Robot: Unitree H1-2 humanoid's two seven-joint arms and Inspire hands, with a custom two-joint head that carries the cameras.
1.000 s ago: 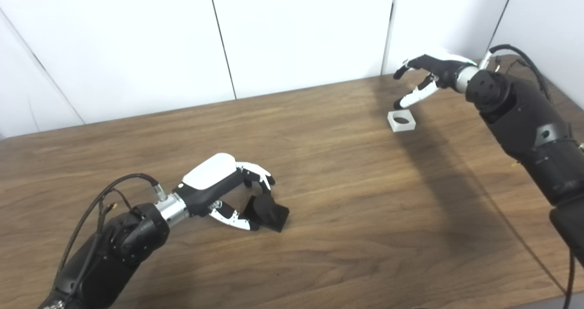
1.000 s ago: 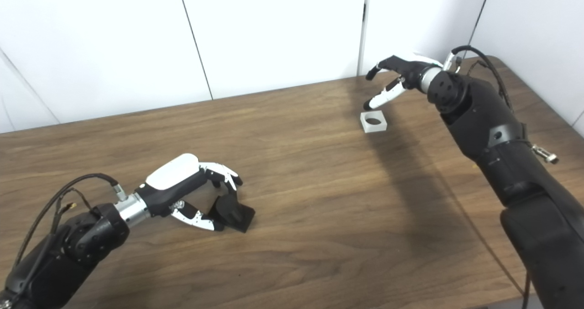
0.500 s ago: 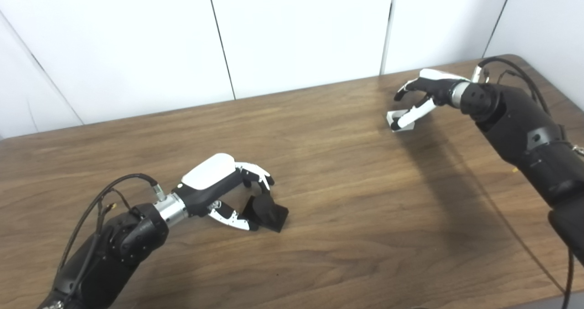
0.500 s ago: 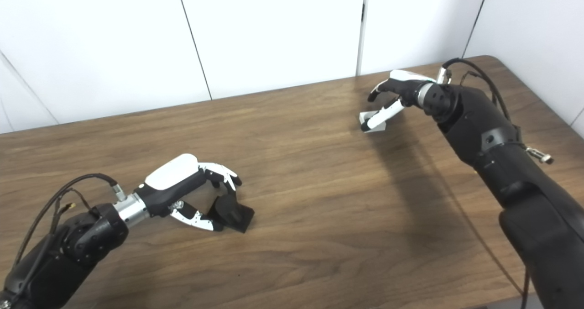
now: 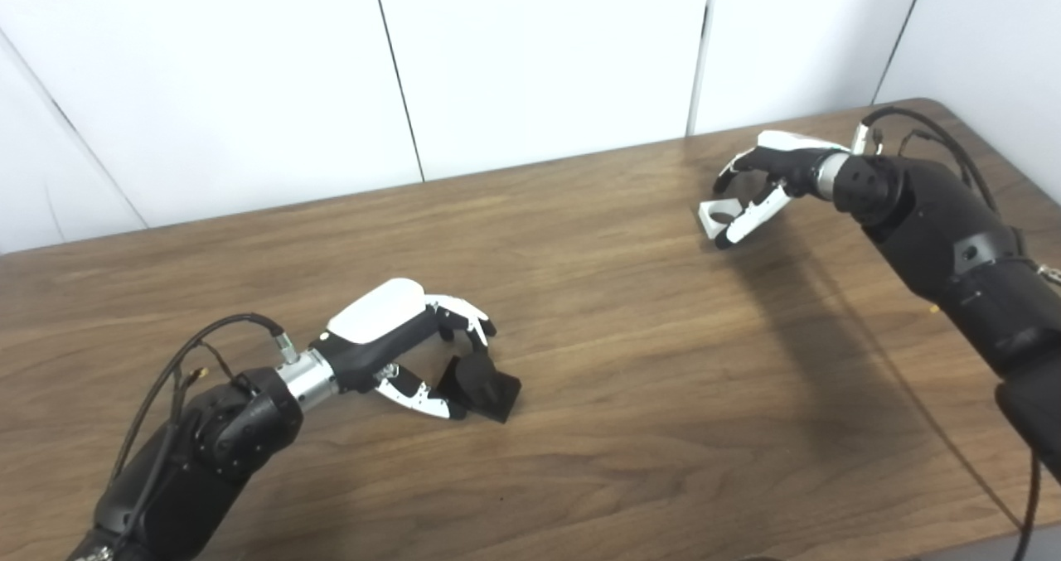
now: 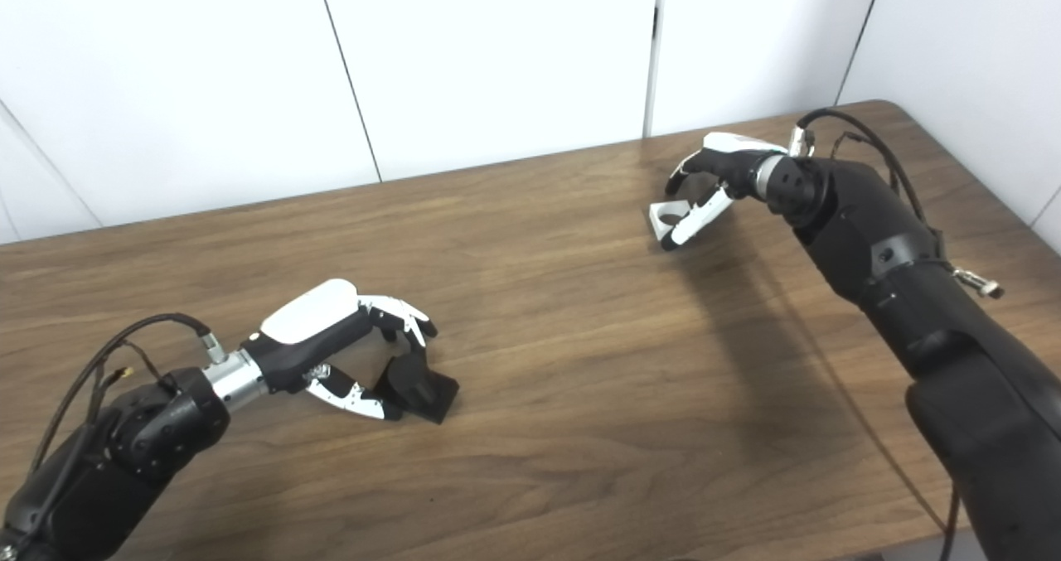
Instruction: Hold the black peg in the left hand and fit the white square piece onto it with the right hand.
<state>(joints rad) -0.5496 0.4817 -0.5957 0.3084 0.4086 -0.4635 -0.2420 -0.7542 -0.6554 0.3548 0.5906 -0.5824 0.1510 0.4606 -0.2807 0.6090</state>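
The black peg (image 5: 487, 385) stands on its square base on the wooden table (image 5: 580, 428), left of the middle. My left hand (image 5: 398, 337) is wrapped round it, fingers curled over its top and thumb against the base's near edge. Far right at the back, the white square piece (image 5: 713, 212) with a round hole sits low at the table. My right hand (image 5: 767, 176) is open round it, with the fingers (image 6: 675, 181) arched over its far side and the thumb (image 6: 692, 220) lying along its near side. Part of the piece is hidden behind the thumb.
White wall panels (image 5: 539, 55) stand right behind the table's far edge. The table's rounded right corner (image 5: 928, 105) lies just behind my right forearm (image 5: 937, 229). Bare wood stretches between the two hands.
My right hand came down from above the white piece and opened its fingers and thumb wider round it. The piece stayed where it was. My left hand and the peg stayed put; the camera drifted slightly.
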